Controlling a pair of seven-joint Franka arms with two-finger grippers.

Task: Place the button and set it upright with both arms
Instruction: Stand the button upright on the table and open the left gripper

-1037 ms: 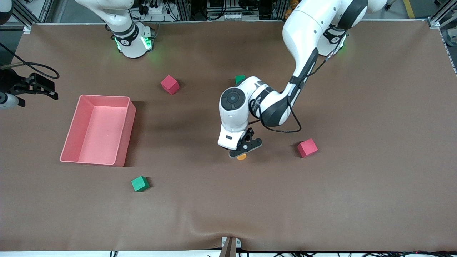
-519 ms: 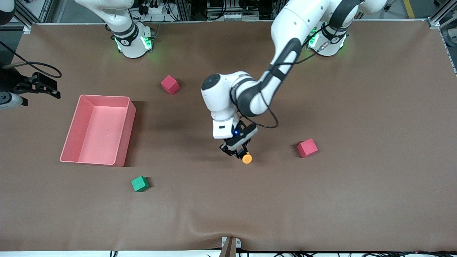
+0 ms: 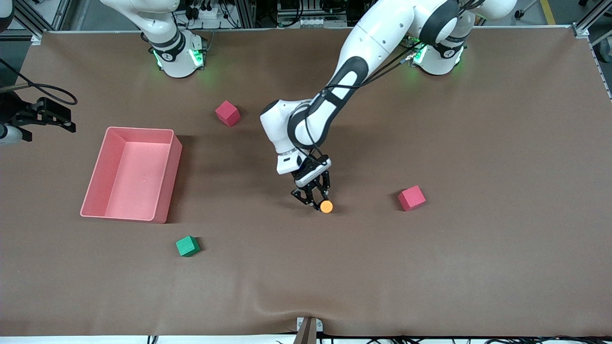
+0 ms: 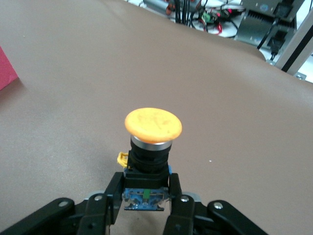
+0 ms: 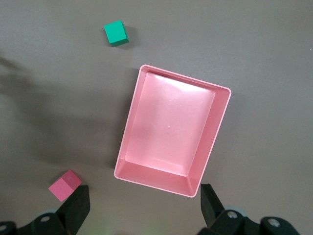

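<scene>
The left gripper (image 3: pixel 319 203) pinches the button (image 3: pixel 326 206) and holds it low over the middle of the brown table (image 3: pixel 478 267). In the front view only the round orange cap shows, with the black fingers beside it. The left wrist view tells more: the fingers (image 4: pixel 107 203) are pressed on the bluish end of the black body (image 4: pixel 148 157), and the orange cap (image 4: pixel 153 124) points away from the gripper. From these pictures I cannot tell if the button touches the table.

The right gripper (image 3: pixel 50 116) hangs at the right arm's end of the table, near the edge, and this arm waits. In the front view it is small and dark. The right wrist view shows its two fingers (image 5: pixel 76 208) spread wide with nothing between them, above the pink tray (image 5: pixel 222 129). That view also shows a green cube (image 5: pixel 116 33) and a red cube (image 5: pixel 64 185) near the tray.

In the front view, a second red cube (image 3: pixel 411 198) lies toward the left arm's end of the table, well apart from the button. The green cube (image 3: pixel 187 246) lies nearer to the front camera than the tray (image 3: pixel 168 184). Bare table surrounds the button on every side, and a wide bare strip runs along the table edge nearest the front camera.
</scene>
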